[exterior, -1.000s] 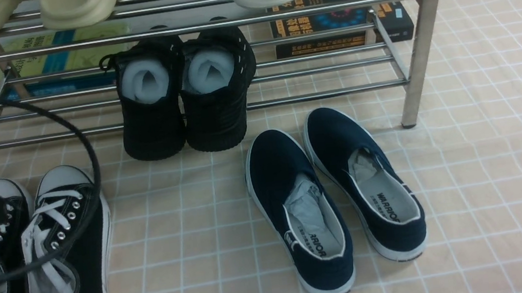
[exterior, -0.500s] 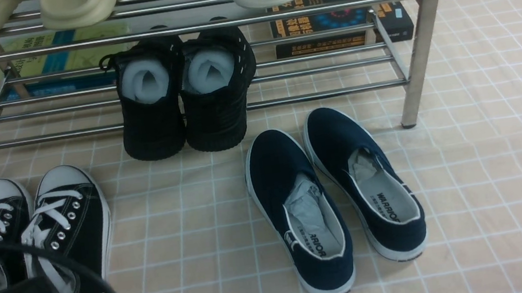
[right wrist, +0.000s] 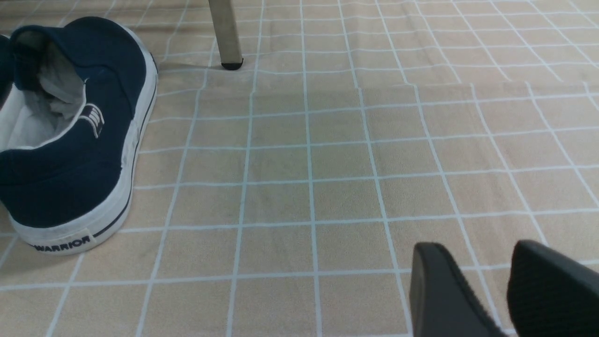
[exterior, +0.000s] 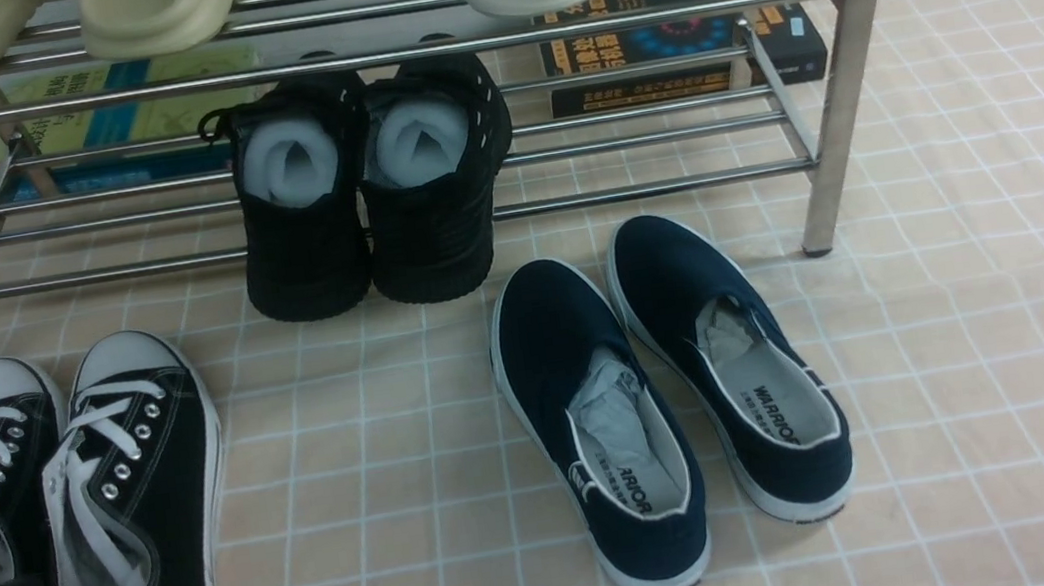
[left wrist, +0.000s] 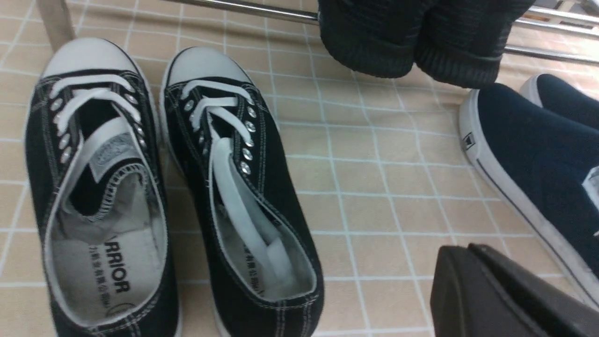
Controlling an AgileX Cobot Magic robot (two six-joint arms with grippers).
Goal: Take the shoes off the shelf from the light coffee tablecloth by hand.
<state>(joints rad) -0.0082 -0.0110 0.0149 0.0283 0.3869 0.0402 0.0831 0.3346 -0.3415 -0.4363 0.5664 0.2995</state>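
The black canvas lace-up sneakers point(exterior: 66, 504) already sit side by side on the beige grid tablecloth point(exterior: 895, 365) at seven o'clock, off the chrome tube shelf point(exterior: 370, 56), so both grippers, the left gripper point(left wrist: 496, 295) shut and the right gripper point(right wrist: 496, 290) slightly parted and empty, should retreat without nudging them.

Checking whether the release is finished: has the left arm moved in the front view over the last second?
Yes. It has pulled back toward the camera, still over the sneakers, which lie unmoved beside the shelf.
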